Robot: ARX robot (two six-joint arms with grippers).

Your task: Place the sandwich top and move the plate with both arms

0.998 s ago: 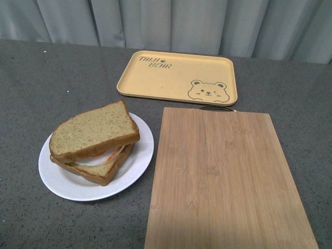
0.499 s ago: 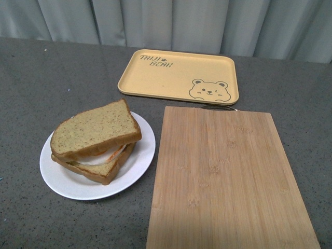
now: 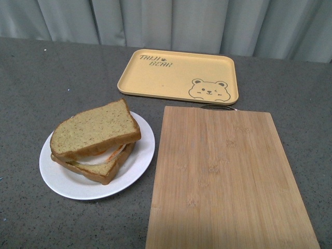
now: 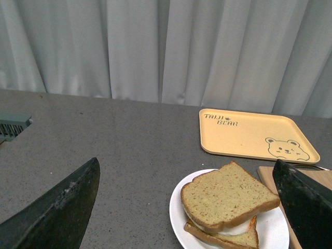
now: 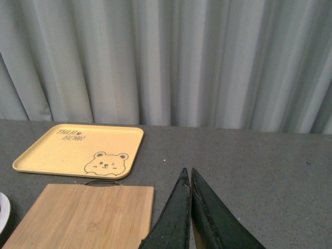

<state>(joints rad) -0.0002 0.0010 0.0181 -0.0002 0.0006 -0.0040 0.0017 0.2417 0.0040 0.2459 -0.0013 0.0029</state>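
The sandwich top, a plain tan-brown bread slice, lies on the lower slice with the egg, on the round white plate at the table's left. Neither arm shows in the front view. In the left wrist view my left gripper is open and empty, its two black fingers wide apart, raised above and short of the sandwich top and plate. In the right wrist view my right gripper is shut and empty, above bare table to the right of the board; only the plate's rim shows there.
A bamboo cutting board lies right of the plate. A yellow bear-printed tray sits behind both. Grey curtains close off the table's far edge. A grey vent-like fixture sits at the table's far left.
The front view has shifted very slightly; the plate, sandwich, board and tray keep their places relative to each other.
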